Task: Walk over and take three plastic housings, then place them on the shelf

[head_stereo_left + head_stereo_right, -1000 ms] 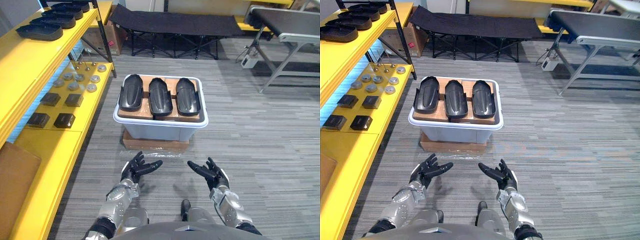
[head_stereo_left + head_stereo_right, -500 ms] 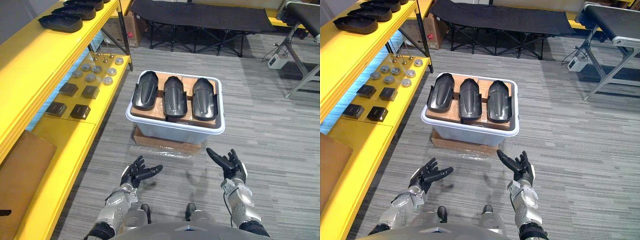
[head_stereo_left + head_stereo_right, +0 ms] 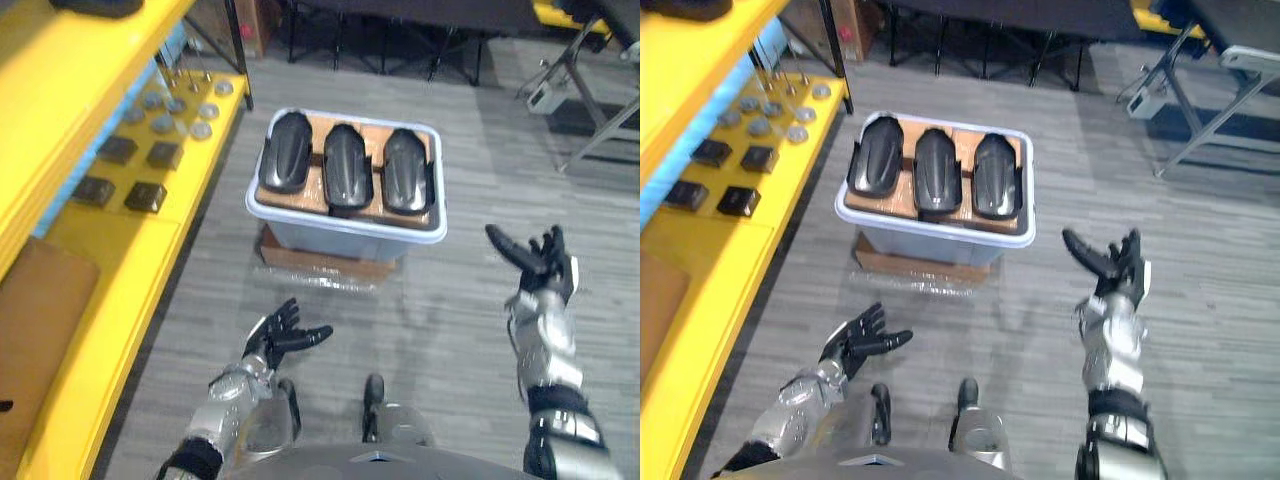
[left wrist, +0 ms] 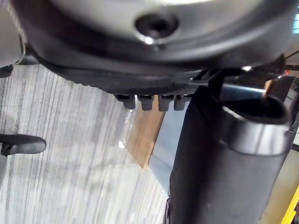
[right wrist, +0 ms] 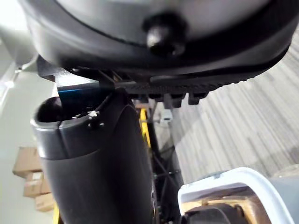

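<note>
Left eye view: nothing picked up yet

Three black housings (image 3: 347,168) lay side by side in the grey bin (image 3: 345,227) on the floor. The left hand (image 3: 275,338) hung low and the right hand (image 3: 545,268) was raised, both spread and empty. Reaching from seemingly too far back could tip the bin or clip the yellow shelf (image 3: 100,250).

Grey carpeted floor (image 3: 480,330) bears a flat cardboard box (image 3: 320,268) with the pale bin (image 3: 340,235) on top; alongside, the yellow shelf (image 3: 110,270) holds black blocks (image 3: 145,196) and metal discs (image 3: 200,129).
</note>
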Tool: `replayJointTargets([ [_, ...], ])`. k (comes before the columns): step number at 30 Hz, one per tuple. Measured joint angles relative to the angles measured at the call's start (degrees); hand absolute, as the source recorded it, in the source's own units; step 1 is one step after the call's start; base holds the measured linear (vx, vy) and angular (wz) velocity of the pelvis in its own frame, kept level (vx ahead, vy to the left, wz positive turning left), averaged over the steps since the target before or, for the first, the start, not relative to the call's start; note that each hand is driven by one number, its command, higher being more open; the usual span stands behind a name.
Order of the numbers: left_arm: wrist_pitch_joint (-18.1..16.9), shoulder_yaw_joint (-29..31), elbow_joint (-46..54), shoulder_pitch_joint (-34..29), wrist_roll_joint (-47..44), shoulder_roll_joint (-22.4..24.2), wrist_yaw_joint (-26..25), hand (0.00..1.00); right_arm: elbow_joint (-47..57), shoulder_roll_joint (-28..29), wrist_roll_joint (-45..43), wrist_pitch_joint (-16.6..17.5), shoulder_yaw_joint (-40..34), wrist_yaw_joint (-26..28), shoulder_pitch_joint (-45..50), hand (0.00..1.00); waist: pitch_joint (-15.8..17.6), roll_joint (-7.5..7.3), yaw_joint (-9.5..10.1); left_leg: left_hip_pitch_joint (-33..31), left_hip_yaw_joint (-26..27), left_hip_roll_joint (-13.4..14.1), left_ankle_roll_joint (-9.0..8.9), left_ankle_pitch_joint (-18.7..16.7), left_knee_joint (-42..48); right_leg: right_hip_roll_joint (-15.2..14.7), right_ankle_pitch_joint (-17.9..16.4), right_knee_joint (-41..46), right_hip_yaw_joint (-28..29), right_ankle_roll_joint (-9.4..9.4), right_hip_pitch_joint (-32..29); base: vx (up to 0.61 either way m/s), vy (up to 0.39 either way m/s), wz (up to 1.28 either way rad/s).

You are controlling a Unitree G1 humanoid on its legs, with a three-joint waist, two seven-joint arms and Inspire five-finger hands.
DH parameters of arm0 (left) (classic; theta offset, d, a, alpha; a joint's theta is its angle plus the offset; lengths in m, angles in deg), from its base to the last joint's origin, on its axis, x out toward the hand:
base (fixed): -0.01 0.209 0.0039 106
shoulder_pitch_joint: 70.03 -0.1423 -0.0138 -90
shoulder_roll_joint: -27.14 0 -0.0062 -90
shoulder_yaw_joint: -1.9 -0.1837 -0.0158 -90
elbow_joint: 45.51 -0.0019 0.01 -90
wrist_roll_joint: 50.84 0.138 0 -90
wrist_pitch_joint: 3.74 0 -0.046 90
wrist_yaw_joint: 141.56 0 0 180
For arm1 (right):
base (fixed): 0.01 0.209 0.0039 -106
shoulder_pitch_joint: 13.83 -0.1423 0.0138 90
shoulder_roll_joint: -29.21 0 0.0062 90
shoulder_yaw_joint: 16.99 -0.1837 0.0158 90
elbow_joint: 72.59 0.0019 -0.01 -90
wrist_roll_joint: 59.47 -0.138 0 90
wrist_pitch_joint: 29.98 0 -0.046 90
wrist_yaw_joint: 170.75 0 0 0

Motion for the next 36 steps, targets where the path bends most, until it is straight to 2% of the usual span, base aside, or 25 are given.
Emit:
replayJointTargets([
  [1, 0.02, -0.52, 0.01, 1.85, 0.0, -0.11, 0.01, 1.0, -2.36, -3.04, -1.6, -1.06, 0.94, 0.19, -4.02, 1.0, 1.35, 0.34, 0.82, -1.83, -0.23, 0.05, 0.04, 0.01, 1.02, 0.02, 0.63, -0.01, -0.1, 0.0, -1.21, -0.14, 0.063, 0.06],
  [5, -0.02, -1.6, 0.04, 4.83, -0.31, -0.56, -0.3, 1.0, -9.23, -10.19, -3.03, -4.02, 5.55, 1.29, -15.57, 1.0, 5.27, 2.3, 1.49, -5.01, -1.73, -0.24, 1.09, 0.49, 3.47, -0.1, 1.4, 0.13, -0.88, 0.19, -2.85, -0.07, 0.06, 0.17],
  [7, -0.12, -2.21, 0.02, 5.32, -2.02, -0.51, -0.86, 1.0, -13.29, -12.87, -3.02, -5.45, 8.24, 2.1, -21.37, 1.0, 6.18, 3.4, 2.33, -7.45, -2.52, -0.57, 1.28, 0.66, 4.45, -0.27, 1.42, 0.88, -1.61, 0.21, -4.82, -0.03, 0.036, 0.15],
  [8, -0.12, -2.23, 0.02, 5.33, -2.03, -0.51, -0.87, 1.0, -13.33, -12.93, -3.02, -5.48, 8.28, 2.1, -21.42, 1.0, 6.2, 3.42, 2.35, -7.47, -2.52, -0.58, 1.29, 0.67, 4.45, -0.27, 1.42, 0.89, -1.61, 0.21, -4.84, -0.01, 0.023, 0.13],
  [10, -0.55, -4.13, -1.45, 6.46, -2.39, -0.42, -1.36, 1.0, -20.37, -16.13, -3.02, -7.71, 10.32, 1.7, -28.82, 1.0, 7.55, 4.85, 4.04, -9.35, -3.19, -0.97, 1.58, 0.9, 5.17, -0.37, 1.37, 1.89, -2.22, 0.16, -6.47, -0.02, 0.016, 0.13],
  [15, -2.41, -5.43, -4.87, 7.68, -4.85, 0.86, -2.22, 1.0, -24.98, -20.53, -3.0, -11.17, 12.4, -1.02, -38.21, 1.0, 9.26, 6.68, 4.66, -11.6, -3.46, -2.17, 2.38, 1.97, 4.9, -1.76, 1.07, 4.16, -2.94, 0.23, -9.51, -0.04, 0.029, 0.08],
  [18, -2.84, -6.07, -7.14, 8.62, -6.98, 1.52, -2.54, 1.0, -25.67, -22.81, -2.88, -12.35, 14.6, -3.59, -41.05, 1.0, 9.72, 7.02, 4.97, -12.95, -3.27, -2.63, 2.79, 2.68, 4.45, -2.53, 0.51, 6.08, -2.87, 0.18, -11.88, -0.06, 0.015, 0.01],
  [20, -3.15, -6.09, -8.43, 9.01, -8.02, 2.21, -3.12, 1.0, -26.23, -23.53, -2.88, -13.89, 14.64, -6.69, -42.29, 1.0, 9.77, 7.05, 5.48, -13.75, -3.22, -2.64, 2.67, 3.32, 3.93, -2.68, 0.35, 6.78, -2.9, -0.03, -13.22, -0.04, -0.018, 0.0],
  [24, -3.7, -6.56, -8.56, 8.57, -9.47, 2.92, -3.13, 1.0, -26.18, -23.74, -2.6, -15.72, 16.77, -9.41, -43.85, 1.0, 9.87, 7.11, 5.34, -13.87, -3.2, -2.63, 2.34, 4.08, 3.09, -3.29, -1.16, 9.59, -2.86, -0.41, -14.94, -0.02, -0.029, 0.01],
  [28, -3.83, -6.56, -8.61, 8.57, -10.09, 3.95, -3.1, 1.0, -26.14, -23.92, -2.5, -19.58, 16.84, -10.13, -45.83, 1.0, 9.88, 7.11, 5.29, -13.91, -3.01, -2.4, 1.63, 5.13, 1.73, -3.29, -1.77, 10.79, -2.82, -1.07, -16.29, -0.01, -0.051, -0.01],
  [36, -4.42, -7.05, -9.19, 8.55, -12.01, 4.81, -3.03, 1.0, -26.14, -24.01, -0.25, -22.51, 21.34, -9.06, -47.3, 1.0, 9.96, 7.26, 5.27, -14.72, -2.78, -1.6, 0.92, 5.71, 1.07, -3.1, -3.12, 13.48, -2.47, -1.95, -18.88, 0.0, -0.042, -0.04],
])
